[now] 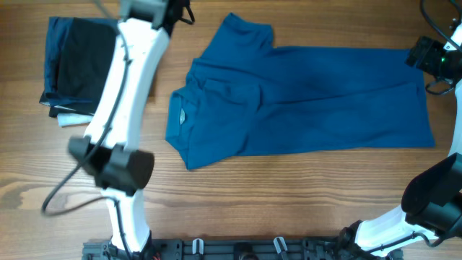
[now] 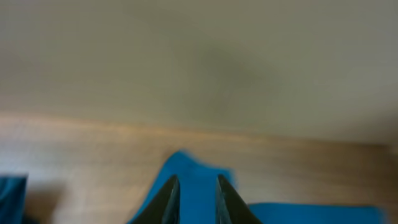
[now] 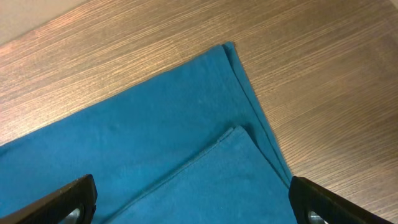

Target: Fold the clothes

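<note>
The blue shirt (image 1: 325, 101) lies flat on the wooden table (image 1: 289, 206). Its collar (image 1: 182, 115) is on the left and its bottom edge is far out on the right. One sleeve (image 1: 245, 32) sticks up toward the back of the table. A pile of dark clothes (image 1: 72, 65) sits off to the left, well apart from the shirt.

The right pincer (image 3: 193, 202) hangs over the back right corner (image 3: 230, 50) of the shirt. Its two fingers (image 3: 68, 199) are spread very wide and hold nothing. Under it I can see the corner, and a second layer of cloth (image 3: 211, 180) lies on top, a little way in from the edge.

The left pincer (image 2: 196, 186) is up at the back of the table, near the sleeve. It shows only a thin gap between its two dark tips. The picture from it is fuzzy, so I cannot tell if it pinches any cloth.

I think the job now is to grab that right corner and carry it over toward the collar, so the shirt folds in half. To do it well, the right pincer should go straight down on the corner and catch both layers, not just the top one. Then it should close firmly. It should lift only a little, so the rest of the shirt does not slide. It should move slowly and set the edge down even with the collar. If it grabs one layer alone, I think the fold will come out crooked. The left pincer should take the other bottom corner or keep out of the way.
</note>
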`<state>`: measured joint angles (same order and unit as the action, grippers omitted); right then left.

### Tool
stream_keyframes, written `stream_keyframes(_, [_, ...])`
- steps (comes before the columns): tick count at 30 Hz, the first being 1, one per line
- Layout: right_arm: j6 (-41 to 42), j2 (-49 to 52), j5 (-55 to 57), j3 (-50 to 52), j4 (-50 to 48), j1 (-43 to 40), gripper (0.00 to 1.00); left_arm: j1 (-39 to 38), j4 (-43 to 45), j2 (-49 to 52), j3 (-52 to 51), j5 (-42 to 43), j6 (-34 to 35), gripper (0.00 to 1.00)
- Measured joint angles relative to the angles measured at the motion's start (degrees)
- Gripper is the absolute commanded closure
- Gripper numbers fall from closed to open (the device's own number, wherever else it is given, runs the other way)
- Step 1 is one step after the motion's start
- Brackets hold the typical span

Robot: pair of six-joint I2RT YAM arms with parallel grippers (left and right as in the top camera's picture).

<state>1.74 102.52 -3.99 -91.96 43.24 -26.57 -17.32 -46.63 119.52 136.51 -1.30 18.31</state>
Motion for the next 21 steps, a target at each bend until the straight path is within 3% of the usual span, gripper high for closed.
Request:
stream_keyframes(5, [0.22, 0.0, -0.39, -0.02, -3.28, 0.0, 0.0, 0.42, -2.25, -3.19, 6.01, 4.28, -0.24, 0.83])
stream_keyframes(9, [-2.54, 0.0, -7.45, -1.57, -0.37, 0.0, 0.0, 1.81, -0.28, -2.78, 7.15, 5.7, -0.17, 0.83])
stream_keyframes(13, [-2.6, 0.0, -9.73, -9.38, 0.81, 0.17, 0.2, 2.91, 6.08, -2.29, 7.41, 6.6, 0.79, 0.83])
stream_keyframes(21, [-1.4, 1.97, -9.07, -12.9, -3.28, 0.17, 0.13, 1.9, 10.29, 8.55, 9.09, 10.34, 3.41, 0.6])
